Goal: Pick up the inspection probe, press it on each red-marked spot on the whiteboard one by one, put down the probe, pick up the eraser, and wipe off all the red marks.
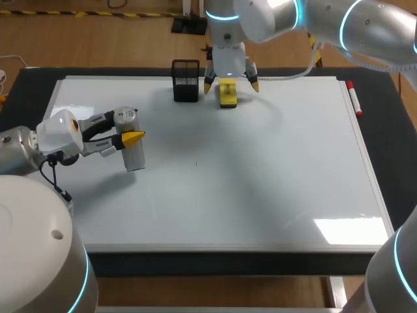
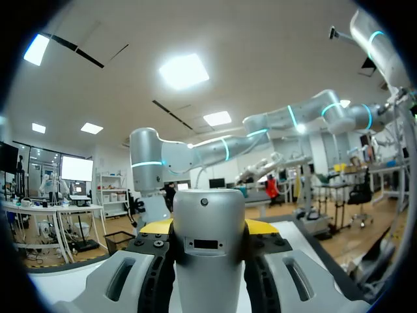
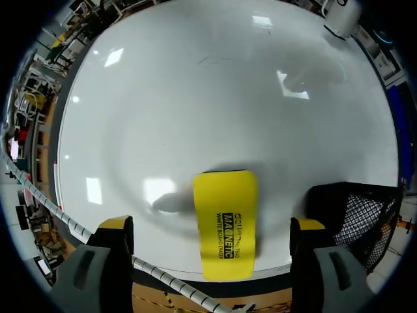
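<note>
**PROBE IN HAND, ERASER UNDER THE OPEN GRIPPER**

**State of the tools.** The left gripper is pinching the probe across its body, near the left edge of the whiteboard. The left wrist view shows the probe standing between the two yellow tips, with a finger against each side. The right gripper hangs spread over the eraser. Its fingers stand to either side and well apart from the block, touching nothing.

**Location of parts.** The eraser lies flat at the far edge of the whiteboard, just beside a black mesh basket. A marker pen lies along the right edge, near the far right corner. You cannot make out any red marks on the whiteboard in these views.

**Handling the probe.** Treat the probe as a stiff, smooth metal cylinder. It is likely to slide in the pads if you press it down hard. Keep the grip on the mid-body and press straight along its length. Set it down gently, because a round body may roll if laid on its side.

**Handling the eraser.** The eraser looks light and blocky. Take it across its two long sides, centred, so that it stays flat to the whiteboard. Mind the basket when you close the fingers, since it stands close to one of them.
</note>
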You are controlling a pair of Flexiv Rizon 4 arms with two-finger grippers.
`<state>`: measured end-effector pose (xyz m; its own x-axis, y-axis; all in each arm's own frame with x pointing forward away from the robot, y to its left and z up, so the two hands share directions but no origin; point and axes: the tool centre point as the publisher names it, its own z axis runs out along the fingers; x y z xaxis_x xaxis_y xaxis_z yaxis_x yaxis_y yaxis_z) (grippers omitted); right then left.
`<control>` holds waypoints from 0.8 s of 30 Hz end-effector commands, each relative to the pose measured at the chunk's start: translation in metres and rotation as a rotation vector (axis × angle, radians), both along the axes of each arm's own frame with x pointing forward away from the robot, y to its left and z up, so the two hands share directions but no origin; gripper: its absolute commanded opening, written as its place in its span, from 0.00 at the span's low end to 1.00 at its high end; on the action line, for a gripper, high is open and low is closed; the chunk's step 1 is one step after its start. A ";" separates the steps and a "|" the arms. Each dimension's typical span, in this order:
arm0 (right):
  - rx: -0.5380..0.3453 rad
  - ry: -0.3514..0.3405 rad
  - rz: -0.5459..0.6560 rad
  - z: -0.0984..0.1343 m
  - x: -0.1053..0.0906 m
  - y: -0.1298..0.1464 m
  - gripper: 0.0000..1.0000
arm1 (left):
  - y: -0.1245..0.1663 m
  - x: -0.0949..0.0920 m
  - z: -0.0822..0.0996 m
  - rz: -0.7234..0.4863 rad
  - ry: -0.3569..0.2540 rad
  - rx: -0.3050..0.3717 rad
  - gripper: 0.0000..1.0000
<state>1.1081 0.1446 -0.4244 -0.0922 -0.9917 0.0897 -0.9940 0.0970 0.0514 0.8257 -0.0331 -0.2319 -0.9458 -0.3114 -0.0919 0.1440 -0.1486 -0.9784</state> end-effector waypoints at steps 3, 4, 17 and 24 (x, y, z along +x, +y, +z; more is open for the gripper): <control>0.009 -0.005 -0.050 0.016 -0.002 -0.016 1.00 | 0.000 0.000 0.001 0.001 0.000 0.000 0.00; 0.012 -0.001 -0.077 0.017 -0.001 -0.021 1.00 | 0.000 0.000 0.001 0.001 0.000 0.000 0.00; 0.237 0.044 -0.398 0.045 0.001 -0.061 1.00 | 0.000 0.000 0.001 0.001 0.000 0.000 0.00; 0.348 0.048 -0.520 0.068 -0.002 -0.068 1.00 | 0.000 0.000 0.001 0.001 0.000 0.000 0.00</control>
<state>1.1145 0.0897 -0.3656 -0.5627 -0.8152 -0.1373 -0.8202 0.5297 0.2162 0.8257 -0.0330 -0.2319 -0.9458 -0.3114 -0.0919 0.1440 -0.1486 -0.9784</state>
